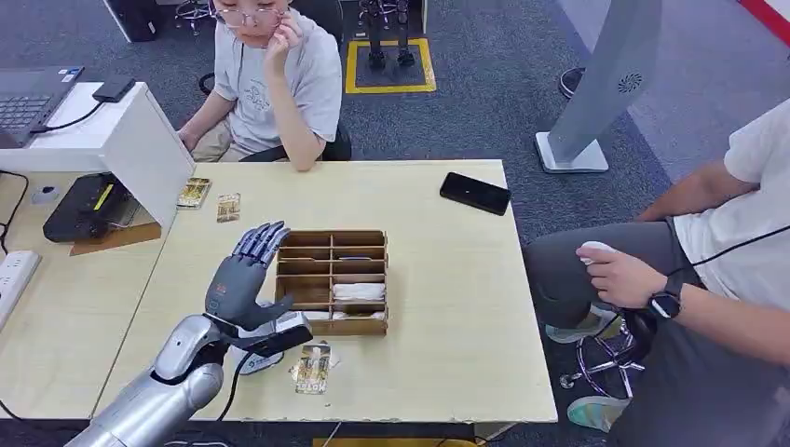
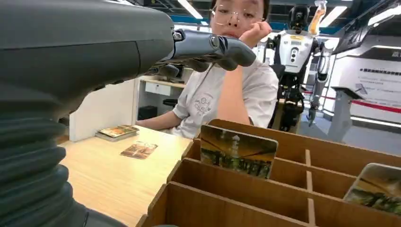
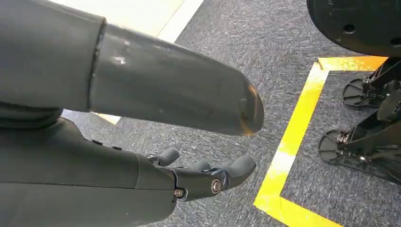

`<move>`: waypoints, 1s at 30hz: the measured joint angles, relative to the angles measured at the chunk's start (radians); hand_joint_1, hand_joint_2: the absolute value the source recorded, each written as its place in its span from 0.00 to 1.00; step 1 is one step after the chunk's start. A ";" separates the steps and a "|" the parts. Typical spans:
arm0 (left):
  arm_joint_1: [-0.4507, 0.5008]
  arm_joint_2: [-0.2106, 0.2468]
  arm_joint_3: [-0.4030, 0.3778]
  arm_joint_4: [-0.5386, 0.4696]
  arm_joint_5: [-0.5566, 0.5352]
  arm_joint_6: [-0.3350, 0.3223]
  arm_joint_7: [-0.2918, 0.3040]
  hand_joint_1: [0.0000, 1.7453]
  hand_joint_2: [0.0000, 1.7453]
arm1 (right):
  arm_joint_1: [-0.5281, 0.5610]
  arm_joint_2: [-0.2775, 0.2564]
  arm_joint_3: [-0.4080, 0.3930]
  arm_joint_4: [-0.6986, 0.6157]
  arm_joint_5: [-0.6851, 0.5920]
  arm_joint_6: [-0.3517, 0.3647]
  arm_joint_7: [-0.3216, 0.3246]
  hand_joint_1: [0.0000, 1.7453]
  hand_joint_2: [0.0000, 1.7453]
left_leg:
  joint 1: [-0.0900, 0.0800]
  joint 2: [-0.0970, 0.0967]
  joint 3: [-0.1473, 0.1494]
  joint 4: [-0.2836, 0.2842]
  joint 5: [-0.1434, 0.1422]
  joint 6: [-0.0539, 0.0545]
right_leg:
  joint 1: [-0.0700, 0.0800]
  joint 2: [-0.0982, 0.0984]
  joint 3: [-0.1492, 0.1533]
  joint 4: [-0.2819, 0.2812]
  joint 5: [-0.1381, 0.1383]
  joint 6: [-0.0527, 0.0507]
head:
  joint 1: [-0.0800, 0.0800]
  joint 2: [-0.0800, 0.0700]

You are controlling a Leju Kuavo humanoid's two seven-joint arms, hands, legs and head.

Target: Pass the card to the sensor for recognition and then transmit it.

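Cards: in the head view one card (image 1: 313, 368) lies flat near the table's (image 1: 447, 307) front edge, just in front of the wooden divider box (image 1: 333, 279), and a card pile and one more card (image 1: 210, 199) lie near the far left edge, beside a white laptop stand (image 1: 140, 140). The left hand (image 1: 244, 275) hovers at the box's left side with fingers extended and apart, holding nothing. A black phone (image 1: 475, 193) sits well apart near the far right edge. The right half of the tabletop, between box and edge, is bare wood. One person (image 1: 275, 79) sits behind the far edge; a second person (image 1: 689, 279) sits off the right side.

In the left wrist view two cards stand upright in the box's compartments: one (image 2: 238, 150) in a middle row, another (image 2: 376, 188) towards the picture's edge. The hand's thumb (image 2: 213, 47) reaches over the box, touching nothing. One card pile and a single flat card lie beyond on bare table.

In the right wrist view the right hand (image 3: 198, 177) hangs over grey carpet (image 3: 227, 71) near a yellow floor marking (image 3: 288, 156), fingers loosely curled but apart, holding nothing.
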 joint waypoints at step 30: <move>-0.031 -0.045 0.015 0.055 0.012 -0.003 0.010 0.00 1.00 | -0.006 0.008 -0.003 0.000 0.000 -0.006 0.006 0.00 0.00 | 0.000 0.000 0.000 0.000 0.000 0.000 | 0.000 0.000 0.000 0.000 0.000 0.000 | 0.000 0.000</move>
